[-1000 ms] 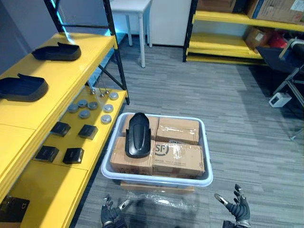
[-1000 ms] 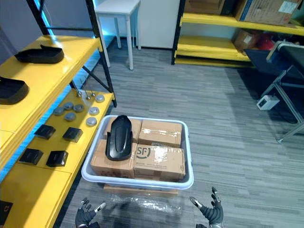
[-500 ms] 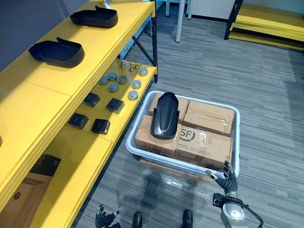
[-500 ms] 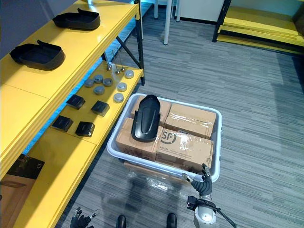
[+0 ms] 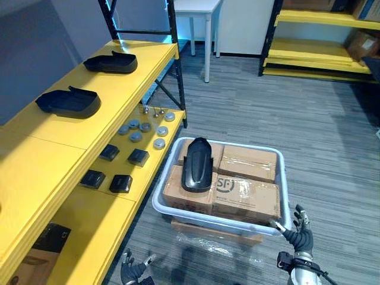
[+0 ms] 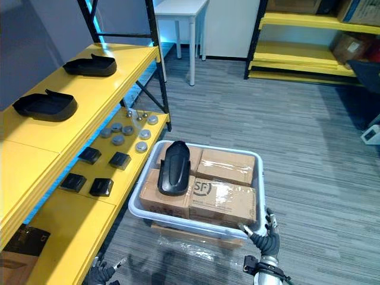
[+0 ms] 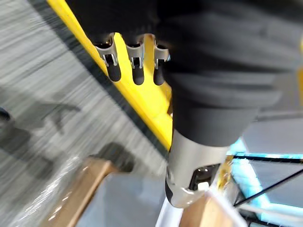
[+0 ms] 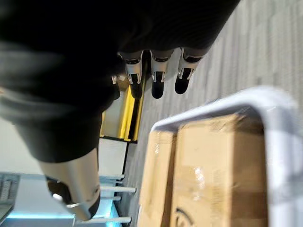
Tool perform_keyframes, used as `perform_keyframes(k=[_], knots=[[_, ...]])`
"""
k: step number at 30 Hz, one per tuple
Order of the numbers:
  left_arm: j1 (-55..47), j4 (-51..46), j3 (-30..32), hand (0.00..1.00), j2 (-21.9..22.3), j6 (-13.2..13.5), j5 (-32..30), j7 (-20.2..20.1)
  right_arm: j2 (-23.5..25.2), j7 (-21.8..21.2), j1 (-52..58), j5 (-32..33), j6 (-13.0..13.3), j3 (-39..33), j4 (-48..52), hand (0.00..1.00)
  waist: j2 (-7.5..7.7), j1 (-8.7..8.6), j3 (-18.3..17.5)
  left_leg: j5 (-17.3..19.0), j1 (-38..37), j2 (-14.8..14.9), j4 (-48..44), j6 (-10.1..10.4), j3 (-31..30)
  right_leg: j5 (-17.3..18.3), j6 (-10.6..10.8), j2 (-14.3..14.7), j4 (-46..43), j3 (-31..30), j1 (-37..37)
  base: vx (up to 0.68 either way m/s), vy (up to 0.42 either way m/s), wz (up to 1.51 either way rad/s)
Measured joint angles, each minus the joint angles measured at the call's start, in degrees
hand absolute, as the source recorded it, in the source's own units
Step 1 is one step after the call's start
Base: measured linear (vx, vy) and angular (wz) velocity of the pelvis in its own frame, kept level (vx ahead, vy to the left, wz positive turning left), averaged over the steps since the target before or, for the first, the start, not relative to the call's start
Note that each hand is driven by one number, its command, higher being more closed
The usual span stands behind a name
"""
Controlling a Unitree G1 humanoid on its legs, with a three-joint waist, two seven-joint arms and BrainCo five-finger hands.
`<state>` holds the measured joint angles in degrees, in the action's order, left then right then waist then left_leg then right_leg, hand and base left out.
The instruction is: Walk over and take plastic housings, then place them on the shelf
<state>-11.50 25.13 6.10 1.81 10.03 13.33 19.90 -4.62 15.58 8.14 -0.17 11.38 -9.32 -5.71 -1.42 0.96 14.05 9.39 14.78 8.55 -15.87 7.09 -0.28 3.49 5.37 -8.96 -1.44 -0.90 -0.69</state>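
A black plastic housing lies lengthwise on the cardboard boxes inside a white bin on the floor. Two more black housings rest on the top yellow shelf at the left. My right hand hangs open just off the bin's near right corner, touching nothing; the right wrist view shows its straight fingers over the floor beside the bin. Low at the bottom edge, my left hand is open over the floor beside the shelf's yellow edge.
The lower yellow shelf carries several grey discs and several small black blocks. The bin sits on a plastic-wrapped wooden pallet. A white table and more yellow racking with boxes stand at the back.
The camera has shifted, so the whole scene sits differently in view. My right hand stays by the bin's near right corner. The housing on the boxes has not moved.
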Motion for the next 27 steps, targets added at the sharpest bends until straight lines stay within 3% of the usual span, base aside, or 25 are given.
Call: perform_keyframes(k=[1, 2, 4, 6, 8, 10, 11, 13, 14, 15, 17, 21, 27], knots=[[-0.5, -0.5, 0.3, 0.0, -0.1, 0.0, 0.0, 0.0, 0.2, 0.0, -0.4, 0.2, 0.1, -0.1, 0.3, 0.0, -0.21, 0.18, -0.5, -5.6, -1.0, 0.1, 1.6, 1.0, 0.1, 0.7, 2.0, -0.6, -0.4, -0.2, 0.7, 0.25, 0.226, -0.08], [-0.6, -0.8, 0.2, 0.0, -1.0, 0.0, -0.1, 0.1, 1.9, -0.1, -0.1, 0.4, 0.2, 0.4, 0.5, 0.0, 2.35, 0.05, -1.5, -4.6, -0.9, -2.1, 0.1, -0.5, 1.0, 1.3, 3.5, -2.7, -1.5, -0.1, 0.5, 0.28, 0.233, 0.0], [-0.3, -2.3, 0.2, 0.0, -1.7, 0.0, -0.2, 0.0, 3.1, -0.6, 0.1, 0.3, 0.6, 0.4, 1.0, 0.0, 3.42, 0.05, -2.2, -1.5, -0.3, -3.3, -3.8, -2.2, 1.5, 1.4, 3.6, -4.0, -5.0, -0.1, -0.1, 0.32, 0.243, 0.02], [-0.2, -3.7, 0.2, 0.0, -1.7, -0.1, -1.1, -0.1, 3.6, -1.0, -0.8, 0.3, 0.6, 0.4, 1.1, 0.0, 3.38, 0.04, -2.2, 0.2, -2.3, -3.6, -4.1, -3.6, 2.6, 1.4, 3.6, -4.4, -14.5, -0.2, -3.8, 0.31, 0.266, -0.22], [-0.2, -3.9, -0.3, 0.0, -2.7, -0.2, -1.2, -0.3, 5.1, -1.1, -0.6, 0.4, 0.6, 0.3, 2.2, 0.0, 3.36, -0.33, -2.1, 0.9, -6.7, -4.1, -1.6, -4.8, 3.3, 1.6, 3.9, -4.7, -29.6, -1.0, -9.8, 0.29, 0.231, -0.09], [-0.2, -4.1, -0.3, 0.0, -3.9, -0.2, -1.7, -0.5, 6.0, -1.4, 0.8, 0.4, 0.6, 0.4, 2.3, 0.0, 3.16, -0.26, -2.3, 1.0, -10.4, -4.2, 1.1, -4.9, 3.0, 5.0, 3.5, -3.0, -33.1, -0.6, -11.3, 0.25, 0.108, 0.19], [0.2, -4.3, -0.3, 0.0, -4.2, -0.2, -2.0, -0.7, 6.2, -1.6, 1.3, 0.5, 0.6, 0.4, 2.5, 0.0, 3.21, -0.42, -2.5, 1.0, -11.1, -4.1, 2.3, -4.9, 1.9, 7.0, 2.9, -1.4, -31.0, 0.2, -12.5, 0.28, 0.003, 0.38], [1.0, -4.1, -0.5, 0.0, -4.1, -0.2, -2.4, -1.2, 6.2, -2.2, 1.0, 1.9, 0.6, 0.3, 2.6, 0.0, 3.13, -0.75, -2.4, 1.0, -10.8, -3.9, 2.8, -4.9, 0.3, 7.6, 2.3, 1.6, -24.2, -0.2, -14.6, 0.22, -0.107, 0.47], [1.0, -4.0, -0.9, 0.0, -4.2, -0.2, -2.4, -1.5, 6.4, -2.2, 1.2, 2.0, 0.6, 0.4, 2.7, 0.0, 3.81, -0.85, -2.8, 1.4, -10.1, -4.3, 2.0, -4.2, -0.1, 3.7, 0.6, 2.3, -15.2, -0.4, -14.3, 0.26, -0.195, 0.57], [1.5, -2.5, -0.9, 0.0, -3.0, -0.6, -2.8, -1.7, 5.7, -2.1, 1.2, 2.0, 0.5, 0.2, 2.0, 0.0, 1.93, -1.44, -2.5, 2.2, -10.1, -3.5, 1.2, -2.9, -1.3, 0.5, -0.7, 3.4, -13.8, 1.1, -12.8, 0.22, -0.164, 0.45], [0.2, -2.4, -0.9, 0.0, -1.2, -0.6, -2.9, -1.8, 5.2, -2.0, 1.3, 1.9, 0.3, 0.3, 2.0, 0.0, 0.71, -1.17, -3.2, 2.2, -10.1, -2.1, 1.4, -2.7, -1.3, 0.3, -1.1, 4.6, -11.2, 1.6, -11.1, 0.19, -0.14, 0.1], [0.8, -1.1, -2.2, 0.0, -0.8, -0.6, -2.9, -1.8, 4.5, -0.1, -0.1, 0.6, -0.2, 0.3, 2.0, 0.0, 0.55, -0.86, -3.3, 1.1, -10.0, -2.0, 4.6, -2.2, -1.4, 0.2, -1.4, 4.8, -9.1, 2.1, -11.5, 0.11, -0.056, 0.04], [0.9, 2.1, -3.2, 0.0, -0.9, -0.5, -2.6, -1.7, 4.1, 2.5, -6.8, -2.7, -2.7, 3.5, -3.3, 0.0, 0.43, 0.56, -2.0, 0.4, -7.4, -4.6, 4.2, -2.6, -1.5, -5.3, -0.1, 2.4, 0.6, 3.3, -9.0, 0.03, 0.079, 0.09]])
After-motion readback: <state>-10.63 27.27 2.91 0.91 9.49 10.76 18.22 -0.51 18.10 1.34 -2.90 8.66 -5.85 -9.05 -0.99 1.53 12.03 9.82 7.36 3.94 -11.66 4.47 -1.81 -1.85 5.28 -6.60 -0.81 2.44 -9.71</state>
